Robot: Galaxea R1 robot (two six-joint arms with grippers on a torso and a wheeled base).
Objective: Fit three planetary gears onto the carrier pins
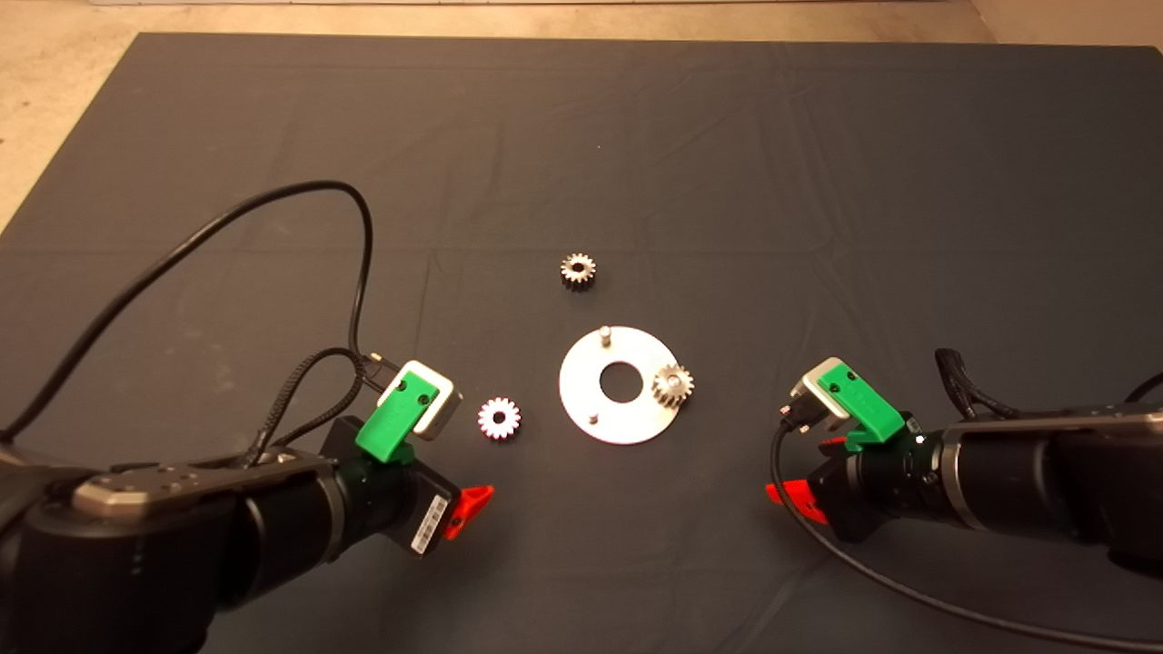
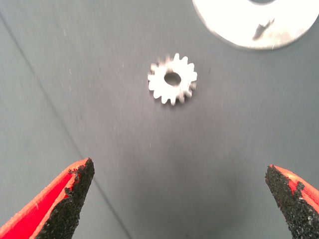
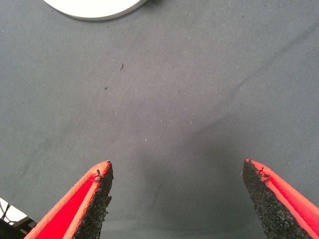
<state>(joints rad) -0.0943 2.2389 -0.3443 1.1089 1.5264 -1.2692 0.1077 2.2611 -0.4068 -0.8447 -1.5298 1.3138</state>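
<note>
My left arm reaches in from the lower left, forearm low over the mat [image 1: 818,163] and angled toward the centre, its wrist camera block tipped up toward the disc [image 1: 620,386]. My left gripper [image 2: 179,199] hangs over bare mat with its red fingers [image 2: 55,199] spread wide apart, nothing between the black pads. Just beyond them lies one planetary gear [image 2: 172,79], flat on the mat, centre hole up; in the head view this near-left gear [image 1: 499,419] sits just left of the disc, close to it but not touching.

My right arm comes in from the lower right, mirroring the left, forearm low and pointed toward the disc. My right gripper [image 3: 177,199] is about half open and empty, over bare mat, with only the disc's edge [image 3: 94,10] showing beyond it.

The disc lies flat near the middle of the mat, its large central hole clear. A second gear [image 1: 672,385] is seated on the disc's right side, on the pin there, overhanging the rim slightly. Two carrier pins stand bare: the far pin [image 1: 602,333] and the near-left pin [image 1: 592,419]. The third gear [image 1: 577,270] lies on the mat just beyond the disc's far side, apart from it.
</note>
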